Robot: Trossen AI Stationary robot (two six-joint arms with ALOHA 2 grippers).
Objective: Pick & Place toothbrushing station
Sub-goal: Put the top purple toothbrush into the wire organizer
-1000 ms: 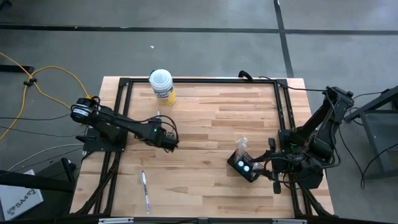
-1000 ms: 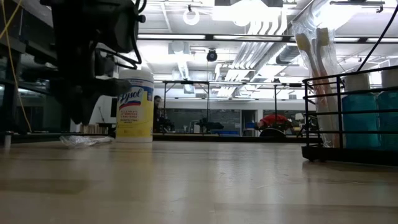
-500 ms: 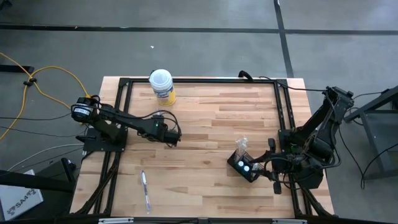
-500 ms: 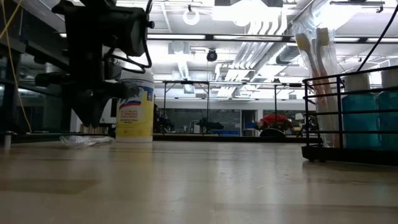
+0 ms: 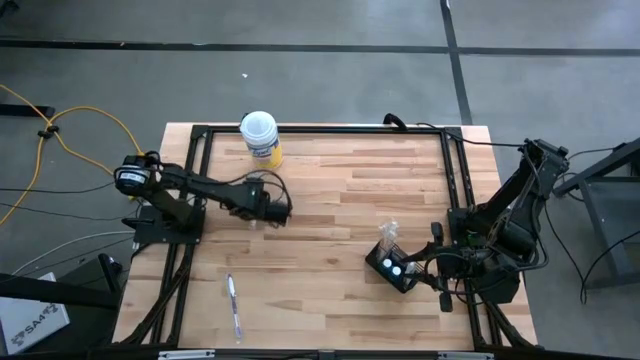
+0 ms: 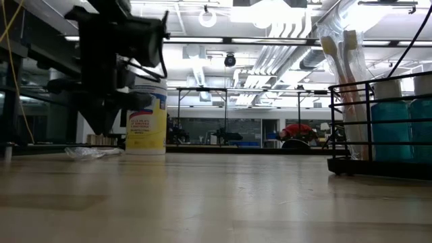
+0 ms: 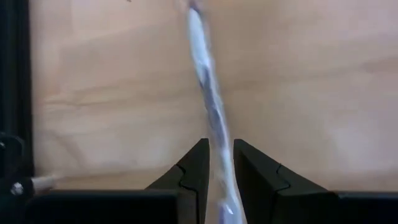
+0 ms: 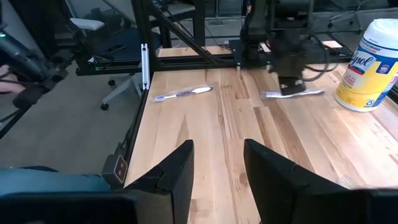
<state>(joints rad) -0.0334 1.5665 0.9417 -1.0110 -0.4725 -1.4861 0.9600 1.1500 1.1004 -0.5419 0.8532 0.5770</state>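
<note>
Left tool [image 5: 278, 208] hangs above the worktop [image 5: 330, 250] in its left-rear part, just in front of the yellow-labelled wipes canister [image 5: 260, 137]. Its wrist view looks straight down between two dark fingers [image 7: 194, 167] that stand a narrow gap apart, and a clear-wrapped toothbrush [image 7: 208, 99] on the wood runs in line with that gap. Whether the fingers touch the wrapper cannot be told. From across the worktop, the same packet [image 8: 292, 93] lies flat on the wood right under that tool, beside the canister [image 8: 367, 65].

Right tool [image 5: 425, 260] rests at the right side of the worktop, beside the toothbrushing station [image 5: 392, 266], with its fingers [image 8: 177, 168] spread apart around nothing. The station is a small black block near the front right, with wrapped brushes standing up out of it. In the low view it fills the right edge as a black wire rack [image 6: 378, 135] holding blue-green bottles.

A second wrapped toothbrush [image 5: 233, 306] lies near the front left edge, well apart from both arms
</note>
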